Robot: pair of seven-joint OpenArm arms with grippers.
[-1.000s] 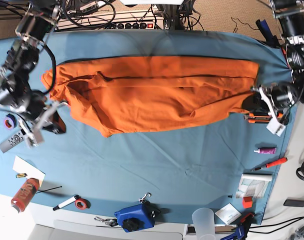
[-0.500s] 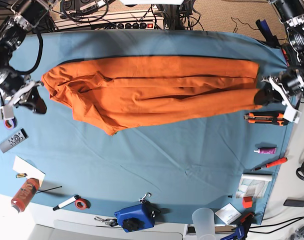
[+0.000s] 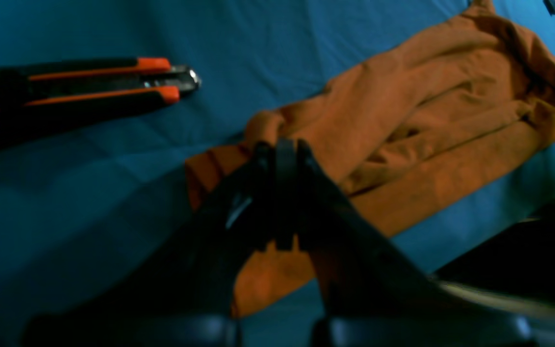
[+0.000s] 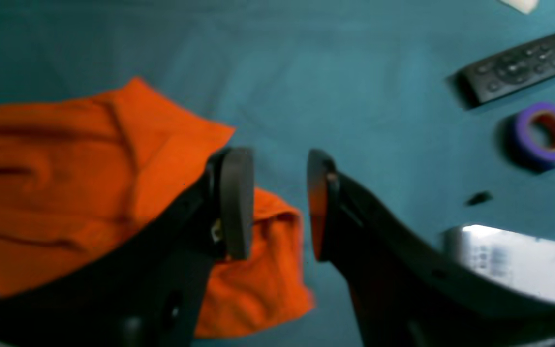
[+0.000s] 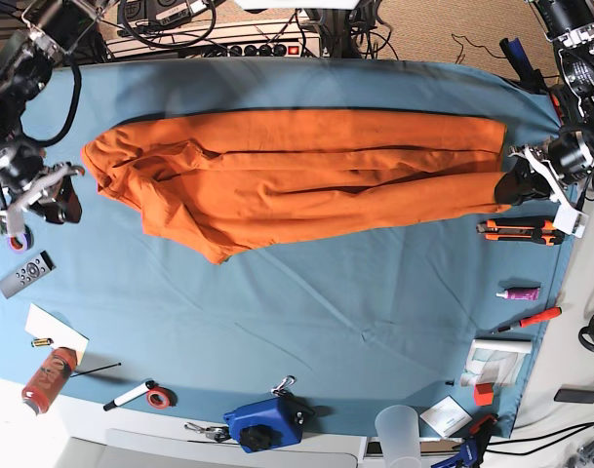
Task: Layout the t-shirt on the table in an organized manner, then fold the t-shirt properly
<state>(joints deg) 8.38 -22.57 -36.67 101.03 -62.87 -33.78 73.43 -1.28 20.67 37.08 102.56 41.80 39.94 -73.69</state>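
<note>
Left jaws: I see them pressed together (image 3: 277, 159), pinching the hem corner of the t-shirt (image 3: 403, 130) at its end nearest the box cutter (image 3: 80, 91).
Right jaws: I see them spread (image 4: 272, 202), nothing between the pads; they hang over the bench just off the t-shirt's bunched sleeve end, one pad (image 4: 234, 202) over the fabric edge (image 4: 65, 183).
T-shirt: my base view shows it stretched in a long band (image 5: 306, 171) across the far half of the bench (image 5: 326, 312), folds running lengthwise, a loose flap reaching towards the near side at the sleeve end.
Left arm: its gripper (image 5: 519, 185) sits at the t-shirt's hem end, touching it.
Right arm: its gripper (image 5: 58, 200) sits just beside the t-shirt's other end; I cannot tell whether it touches the cloth.
Beside the hem end: box cutter (image 5: 519, 231) on the bench, near the t-shirt but apart from it.
Beside the sleeve end: purple tape roll (image 4: 542, 132) and black remote (image 4: 518, 67), both apart from the t-shirt.
Bench near edge, well apart from the t-shirt: blue device (image 5: 265, 424), clear cup (image 5: 399, 429), red marker (image 5: 531, 319).
</note>
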